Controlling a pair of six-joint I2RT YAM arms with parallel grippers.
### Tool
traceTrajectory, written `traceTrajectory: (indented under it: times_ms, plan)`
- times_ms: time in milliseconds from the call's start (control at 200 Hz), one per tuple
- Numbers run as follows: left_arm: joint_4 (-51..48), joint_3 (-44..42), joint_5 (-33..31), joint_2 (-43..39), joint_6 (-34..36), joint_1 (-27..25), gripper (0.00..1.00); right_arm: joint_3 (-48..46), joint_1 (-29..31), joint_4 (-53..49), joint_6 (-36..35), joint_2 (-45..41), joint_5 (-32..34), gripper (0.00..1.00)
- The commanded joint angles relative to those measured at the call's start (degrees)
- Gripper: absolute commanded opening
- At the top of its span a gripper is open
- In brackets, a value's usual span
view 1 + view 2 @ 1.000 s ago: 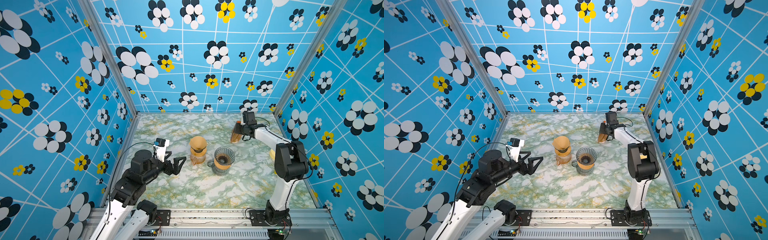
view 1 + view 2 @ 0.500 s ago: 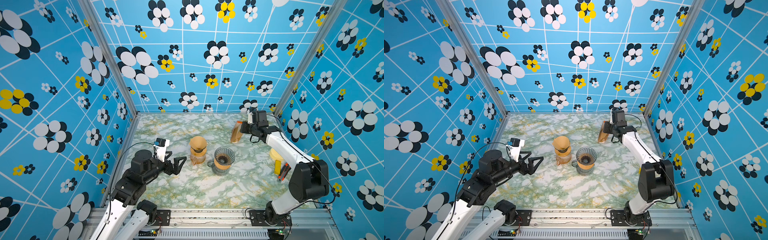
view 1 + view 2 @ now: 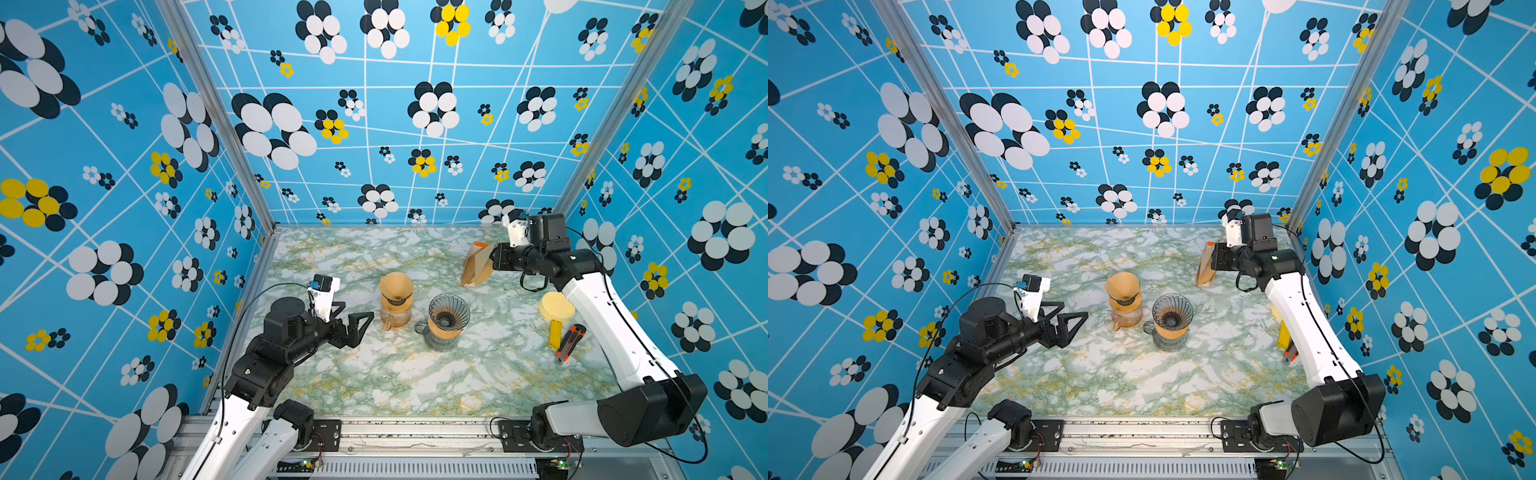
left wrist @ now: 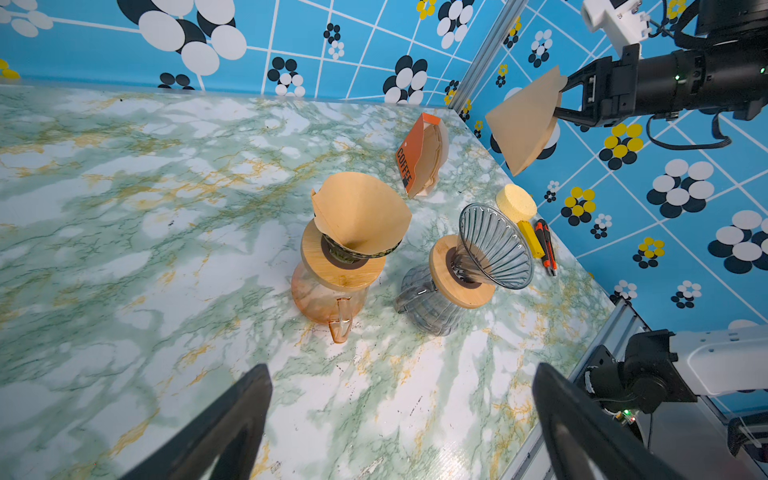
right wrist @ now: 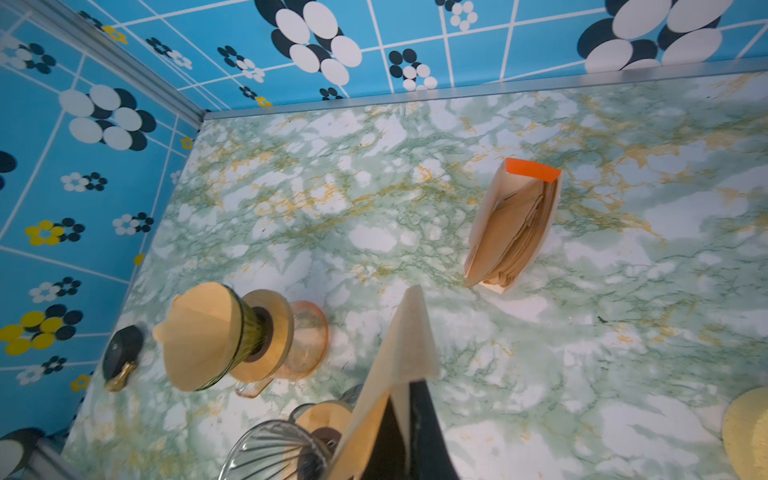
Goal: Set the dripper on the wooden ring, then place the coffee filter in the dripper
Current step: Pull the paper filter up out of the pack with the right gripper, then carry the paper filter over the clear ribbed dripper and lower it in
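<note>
Right gripper [image 4: 560, 97]: mine, clamped shut on one brown paper coffee filter [image 4: 521, 120], raised back-right of the empty glass dripper [image 4: 494, 245] | Left gripper [image 3: 355, 316]: mine, fully spread, holding nothing, left of that dripper.

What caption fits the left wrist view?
Right gripper holds a folded coffee filter in the air; the empty dripper stands on the table.

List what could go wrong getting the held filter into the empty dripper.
The coffee filter hangs flat, pinched at one edge by the right gripper; it may land unopened or crooked in the empty glass dripper. That dripper sits atop a server, close to the filtered dripper; a push might topple either.
</note>
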Motion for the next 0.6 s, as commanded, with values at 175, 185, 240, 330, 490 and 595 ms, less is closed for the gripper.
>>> traceTrajectory:
  times_ms: [175, 185, 240, 330, 490, 595]
  plan:
    - [1.68, -0.32, 2.78, 0.09, -0.88, 1.81, 0.99, 4.61, 2.53, -19.62, -5.18, -1.04, -9.61, 0.01]
    - [1.65, -0.33, 2.78, 0.03, -0.88, 1.85, 0.99, 4.61, 2.77, -19.97, -5.36, -1.06, -9.69, 0.01]
    - [1.61, -0.34, 3.03, 0.0, -0.79, 2.02, 0.99, 4.6, 4.02, -21.17, -5.91, -1.15, -10.01, 0.01]
    - [1.56, -0.3, 3.3, -0.09, -0.64, 2.18, 0.99, 5.19, 5.88, -23.36, -6.29, -0.78, -9.74, 0.01]
    - [1.95, -0.35, 4.17, 0.2, -0.83, 2.7, 0.99, 6.16, 9.01, -25.16, -6.67, 0.7, -8.96, 0.01]
    - [2.34, -0.51, 4.63, 0.36, -1.08, 2.88, 0.99, 7.39, 11.27, -26.47, -7.03, 2.77, -7.1, 0.01]
